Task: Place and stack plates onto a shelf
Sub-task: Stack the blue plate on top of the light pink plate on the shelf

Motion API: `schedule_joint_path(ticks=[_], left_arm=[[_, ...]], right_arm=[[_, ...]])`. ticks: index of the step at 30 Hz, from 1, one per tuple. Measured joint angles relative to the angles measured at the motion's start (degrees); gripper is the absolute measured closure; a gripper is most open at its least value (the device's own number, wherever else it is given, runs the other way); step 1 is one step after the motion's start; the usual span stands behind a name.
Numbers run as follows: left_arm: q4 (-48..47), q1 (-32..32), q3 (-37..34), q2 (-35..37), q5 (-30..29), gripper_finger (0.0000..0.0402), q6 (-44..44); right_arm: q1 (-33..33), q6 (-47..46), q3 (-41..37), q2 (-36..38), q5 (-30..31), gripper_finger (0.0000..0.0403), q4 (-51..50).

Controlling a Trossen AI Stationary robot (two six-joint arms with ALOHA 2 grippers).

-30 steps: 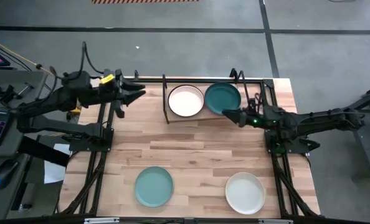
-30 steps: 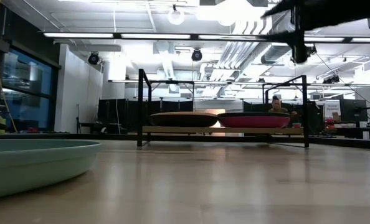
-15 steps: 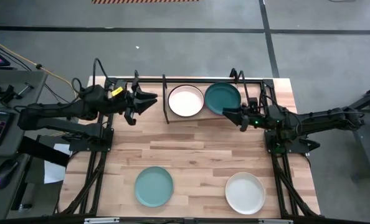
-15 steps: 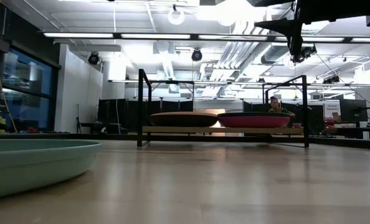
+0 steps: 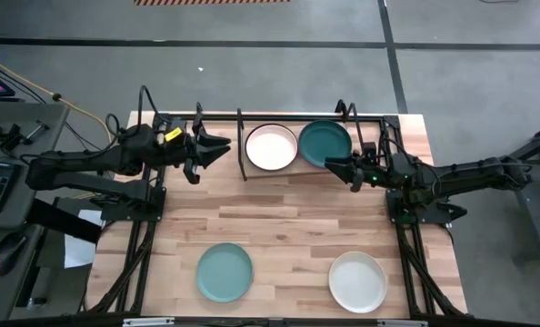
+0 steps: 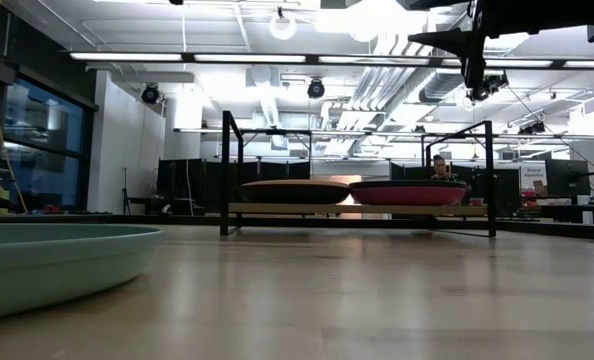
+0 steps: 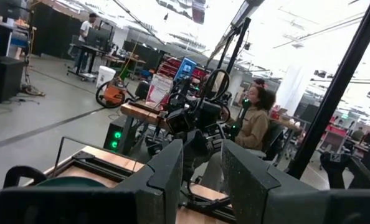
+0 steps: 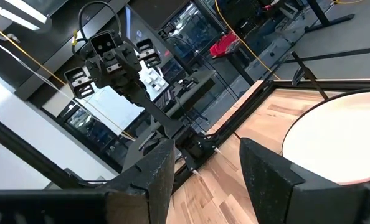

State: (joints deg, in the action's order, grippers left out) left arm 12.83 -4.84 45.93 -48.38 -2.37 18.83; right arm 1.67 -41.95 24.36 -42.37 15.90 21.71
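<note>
1. Left gripper hovers just left of the shelf, fingers apart, holding nothing.
2. Light teal plate lies on the table at front left.
3. Pale pink plate and dark teal plate sit side by side on the shelf.
4. Right gripper hangs beside the dark teal plate's front edge, fingers apart, empty.
5. White plate lies front right.

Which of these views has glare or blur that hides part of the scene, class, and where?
Low view: ceiling lights bloom white at the top, and the light teal plate, close to the lens, looks soft. Left wrist view: the upper right washes out bright, with the left gripper blurred in front. High view: even light, the shelf casting little shadow.
</note>
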Motion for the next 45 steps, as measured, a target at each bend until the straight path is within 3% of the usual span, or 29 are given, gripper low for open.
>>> schedule_joint_path(ticks=[18,24,31,45], left_arm=[[-0.38,0.0,0.0,0.0,0.23,0.0303,2.65],[-10.95,0.04,0.02,0.0,0.31,0.0303,6.1],[-11.45,0.46,0.0,0.0,0.31,0.0303,7.3],[-8.13,0.37,0.0,0.02,-3.23,0.0303,4.44]], right_arm=[[0.0,0.45,0.88,-0.06,0.17,0.0242,2.94],[0.0,5.19,7.66,-3.08,-0.41,0.0242,-4.6],[0.58,5.39,17.36,-14.91,-9.16,0.0242,-16.96],[9.62,-4.64,29.16,-45.95,-18.44,0.0242,-19.29]])
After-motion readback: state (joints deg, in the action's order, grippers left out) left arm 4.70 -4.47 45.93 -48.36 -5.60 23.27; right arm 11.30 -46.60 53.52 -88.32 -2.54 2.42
